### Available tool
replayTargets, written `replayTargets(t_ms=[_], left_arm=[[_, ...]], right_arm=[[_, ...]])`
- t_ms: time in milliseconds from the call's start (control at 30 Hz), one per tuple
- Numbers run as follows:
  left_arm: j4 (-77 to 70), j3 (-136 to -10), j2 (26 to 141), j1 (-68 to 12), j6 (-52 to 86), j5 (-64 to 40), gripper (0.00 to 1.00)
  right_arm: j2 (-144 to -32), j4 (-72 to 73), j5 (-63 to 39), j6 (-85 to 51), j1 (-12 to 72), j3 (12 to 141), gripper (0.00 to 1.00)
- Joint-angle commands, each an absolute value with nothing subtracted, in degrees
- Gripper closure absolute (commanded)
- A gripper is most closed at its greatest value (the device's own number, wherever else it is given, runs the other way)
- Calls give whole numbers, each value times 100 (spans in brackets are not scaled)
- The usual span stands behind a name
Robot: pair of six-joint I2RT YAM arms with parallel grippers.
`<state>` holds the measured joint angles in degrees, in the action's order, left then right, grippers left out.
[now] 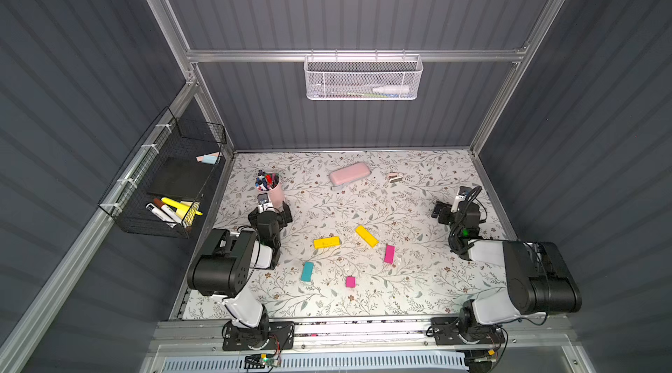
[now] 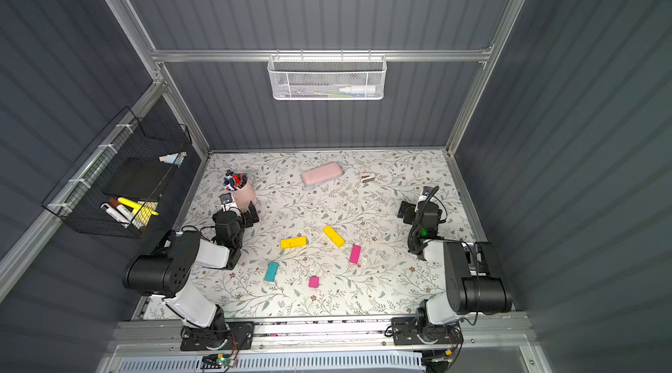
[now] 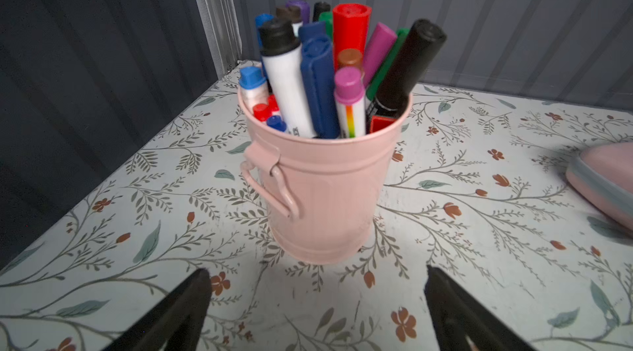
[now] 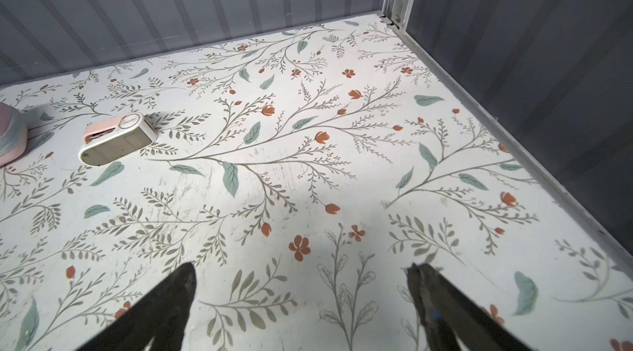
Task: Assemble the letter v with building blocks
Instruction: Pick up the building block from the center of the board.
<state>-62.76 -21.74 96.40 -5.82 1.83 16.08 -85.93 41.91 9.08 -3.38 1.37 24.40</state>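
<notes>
Five building blocks lie loose and apart on the floral table, seen in both top views: two long yellow blocks point(image 1: 326, 242) point(image 1: 366, 236), a long magenta block point(image 1: 389, 254), a teal block point(image 1: 307, 272) and a short magenta block point(image 1: 350, 281). None touches another, and no letter v shows. My left gripper point(image 3: 315, 274) stands open and empty at the table's left, facing a pink bucket. My right gripper point(image 4: 301, 270) is open and empty at the right, over bare table. Both grippers are well away from the blocks, which neither wrist view shows.
The pink bucket of markers point(image 1: 272, 189) stands just in front of the left gripper point(image 1: 276, 210). A pale pink case point(image 1: 349, 173) and a small pink-and-white device point(image 1: 394, 177) lie at the back. A black wire basket point(image 1: 163, 185) hangs on the left wall, a white one point(image 1: 363, 78) on the back wall.
</notes>
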Motion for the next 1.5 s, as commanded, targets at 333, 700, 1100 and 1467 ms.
replayTargets(t_ms=[333,700,1100,1467], left_arm=[[-6082,-2320,9743,-510,132,1433,1],[-6017,-2355,9747,-457,176,1371,1],[-4059,-3261,9370,-457,305,1694,1],[-2341,-4046,7477,-541,1077,-66,1]], right_arm=[[-8585,4213,858,-273,106,2477,1],[-8596,4204,835,-277,97,2487,1],[-8418,3735,937,-101,72,2914,1],[-6489,345,448,-2509,498,5189,1]])
